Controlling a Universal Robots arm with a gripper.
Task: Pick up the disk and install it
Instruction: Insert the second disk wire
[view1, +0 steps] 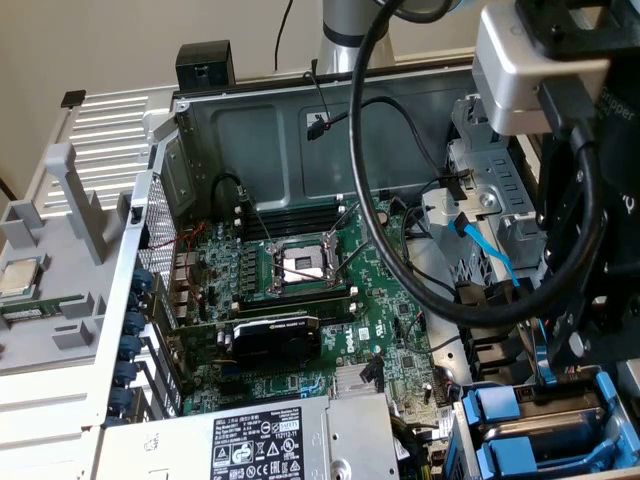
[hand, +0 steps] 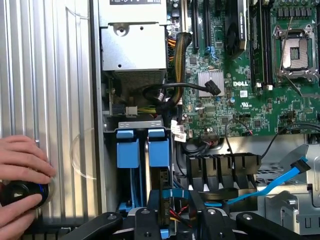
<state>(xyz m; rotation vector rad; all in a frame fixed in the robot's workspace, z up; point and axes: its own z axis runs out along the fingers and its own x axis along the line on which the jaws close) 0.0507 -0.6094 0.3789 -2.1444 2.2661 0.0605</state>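
Observation:
The disk (hand: 159, 152) stands edge-on in the drive bay, a thin slab with a blue plastic front. It runs back between the black fingers of my gripper (hand: 172, 201), which is open. From the exterior view, my gripper (view1: 566, 362) hangs over the bay at the case's lower right, with the disk's blue front (view1: 500, 405) just beside it. The disk's label is hidden.
A second blue-fronted carrier (hand: 127, 152) sits in the slot beside the disk. The grey power supply (view1: 250, 440), the motherboard (view1: 300, 290), a blue data cable (hand: 280, 181) and black cables crowd the bay. A person's hand (hand: 22, 165) holds a black round object (hand: 22, 194) on the ribbed panel.

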